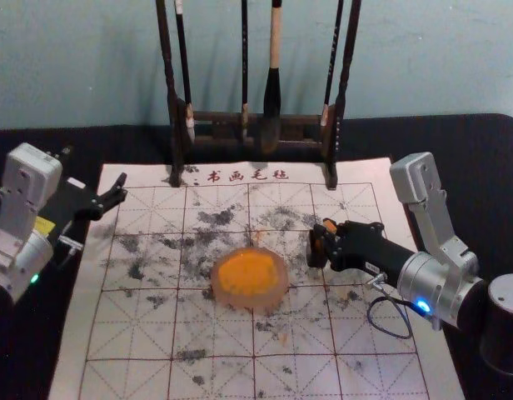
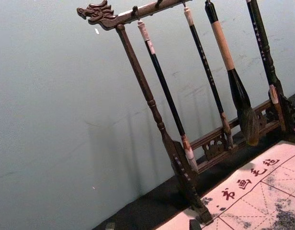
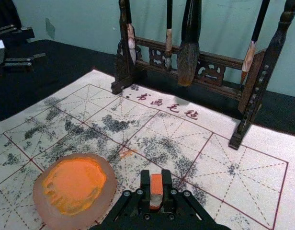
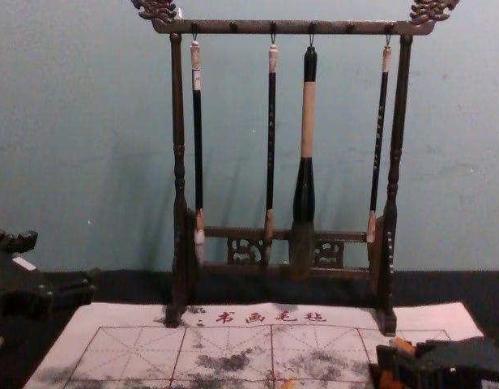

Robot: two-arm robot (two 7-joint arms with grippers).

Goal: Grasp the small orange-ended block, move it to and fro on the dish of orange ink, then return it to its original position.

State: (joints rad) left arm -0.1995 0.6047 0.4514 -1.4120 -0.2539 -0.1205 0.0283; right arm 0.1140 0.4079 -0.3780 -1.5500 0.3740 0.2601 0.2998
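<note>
Black right gripper [image 3: 156,183], closed on small orange-ended block [image 3: 156,190] near round orange-ink dish [image 3: 111,186]; weak pinch risks slippage. Left gripper [image 4: 61,262], far left, gapes.

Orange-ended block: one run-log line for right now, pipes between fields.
block: held in right gripper | place: right of dish, not over it | left gripper: open, idle, left of block and dish

I see my silver-and-black right arm [image 1: 435,287] with blue light [image 1: 423,306], looping cable [image 1: 393,334] — my left arm [image 1: 22,242] has a green light [image 1: 35,278], yellow label [image 1: 44,226].
</note>
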